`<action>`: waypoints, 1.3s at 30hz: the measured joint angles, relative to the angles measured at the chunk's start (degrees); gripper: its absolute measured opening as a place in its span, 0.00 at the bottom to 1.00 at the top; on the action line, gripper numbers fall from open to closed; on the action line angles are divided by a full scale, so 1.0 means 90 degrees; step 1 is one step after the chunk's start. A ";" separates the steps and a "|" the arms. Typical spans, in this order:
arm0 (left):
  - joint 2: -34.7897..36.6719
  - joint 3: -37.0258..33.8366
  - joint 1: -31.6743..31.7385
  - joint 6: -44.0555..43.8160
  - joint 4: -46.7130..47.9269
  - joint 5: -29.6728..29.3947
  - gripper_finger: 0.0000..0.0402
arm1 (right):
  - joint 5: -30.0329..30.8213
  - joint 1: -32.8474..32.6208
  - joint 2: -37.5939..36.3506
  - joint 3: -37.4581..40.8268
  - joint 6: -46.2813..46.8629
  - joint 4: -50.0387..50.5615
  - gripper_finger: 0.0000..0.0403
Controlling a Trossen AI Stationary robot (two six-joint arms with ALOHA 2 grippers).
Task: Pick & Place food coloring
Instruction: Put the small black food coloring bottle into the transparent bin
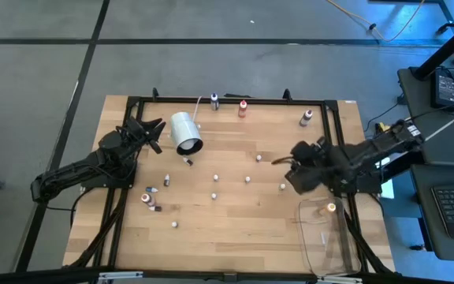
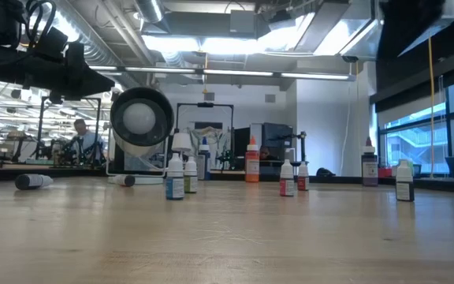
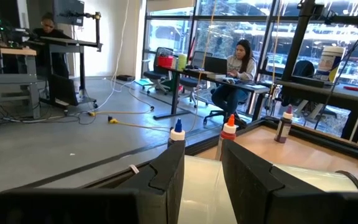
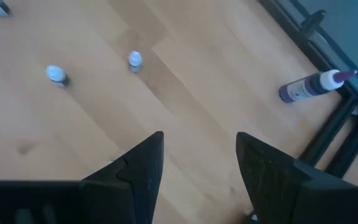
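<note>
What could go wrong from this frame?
1. The left end effector hovers beside the white cylinder, which lies on its side; a nudge may roll it into the small bottle beside it.
2. The right end effector hangs open and empty above the table; the scattered upright bottles look easy to tip on approach.

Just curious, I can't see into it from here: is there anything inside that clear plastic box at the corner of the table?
Yes. The clear plastic box holds one little bottle with an orange top, near its far end. The rest looks bare, though the right arm covers that end's edge.
</note>
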State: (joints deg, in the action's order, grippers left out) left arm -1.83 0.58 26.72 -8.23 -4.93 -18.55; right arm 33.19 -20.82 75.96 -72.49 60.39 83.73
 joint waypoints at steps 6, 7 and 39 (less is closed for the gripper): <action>0.0000 0.0000 0.0000 0.0000 0.0000 0.0000 0.26 | -0.0924 0.1267 0.0000 0.0024 -0.1560 -0.0541 0.50; 0.0000 0.0000 0.0000 0.0000 0.0000 0.0000 0.26 | -0.1180 0.1391 -0.0002 0.0091 -0.1983 -0.0813 0.50; 0.0000 0.0000 0.0000 0.0000 0.0000 -0.0005 0.26 | -0.3203 0.0996 0.0005 0.3225 -0.4261 -0.4768 0.50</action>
State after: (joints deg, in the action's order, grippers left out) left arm -1.83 0.58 26.72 -8.23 -4.93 -18.59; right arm 4.36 -11.86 76.01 -43.46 22.04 40.83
